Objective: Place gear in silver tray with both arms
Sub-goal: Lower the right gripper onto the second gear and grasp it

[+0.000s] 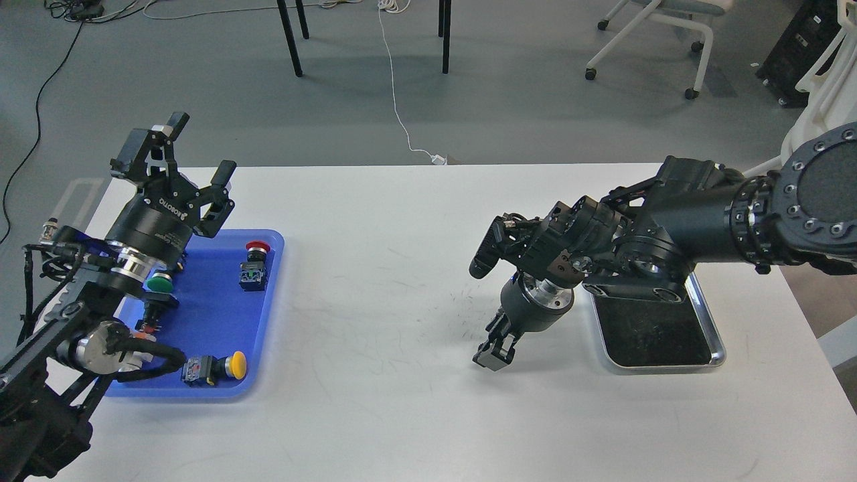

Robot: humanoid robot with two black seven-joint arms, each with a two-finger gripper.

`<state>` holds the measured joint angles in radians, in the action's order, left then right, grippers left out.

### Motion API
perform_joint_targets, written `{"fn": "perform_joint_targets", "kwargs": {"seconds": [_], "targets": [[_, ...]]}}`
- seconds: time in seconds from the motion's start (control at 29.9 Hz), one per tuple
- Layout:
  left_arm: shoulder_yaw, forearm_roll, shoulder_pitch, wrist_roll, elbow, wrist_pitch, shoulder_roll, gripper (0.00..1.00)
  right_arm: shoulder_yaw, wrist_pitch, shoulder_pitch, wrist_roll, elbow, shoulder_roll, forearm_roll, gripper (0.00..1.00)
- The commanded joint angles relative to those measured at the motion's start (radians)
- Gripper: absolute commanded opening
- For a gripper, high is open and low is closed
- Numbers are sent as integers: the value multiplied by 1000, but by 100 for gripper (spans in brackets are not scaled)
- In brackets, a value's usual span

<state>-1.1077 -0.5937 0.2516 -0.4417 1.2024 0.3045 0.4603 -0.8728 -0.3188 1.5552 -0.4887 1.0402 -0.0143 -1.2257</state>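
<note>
The silver tray lies at the table's right, its far end hidden under my right arm. My right gripper points down just above the table, left of that tray. It is small and dark, so its fingers cannot be told apart, and nothing shows in it. My left gripper is open and empty, raised over the far left corner of the blue tray. That tray holds push-button parts: a red one, a green one and a yellow one. No toothed gear shows.
The white table has bare surface between the two trays. Behind it are table legs, cables on the floor and a wheeled chair. The right arm's elbow covers the table's right edge.
</note>
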Motion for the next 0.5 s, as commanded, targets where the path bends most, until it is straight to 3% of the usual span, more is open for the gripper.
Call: {"fn": "perform_joint_targets", "kwargs": {"seconds": [0.0,0.47], "targets": [[-1,0,0,0,3,-2,0,98,0,7,-7,0,-6,1,0,54],[0,0,0,1,3,-4,0,98,-2,24,-33,0,-31,11,0,54]]}}
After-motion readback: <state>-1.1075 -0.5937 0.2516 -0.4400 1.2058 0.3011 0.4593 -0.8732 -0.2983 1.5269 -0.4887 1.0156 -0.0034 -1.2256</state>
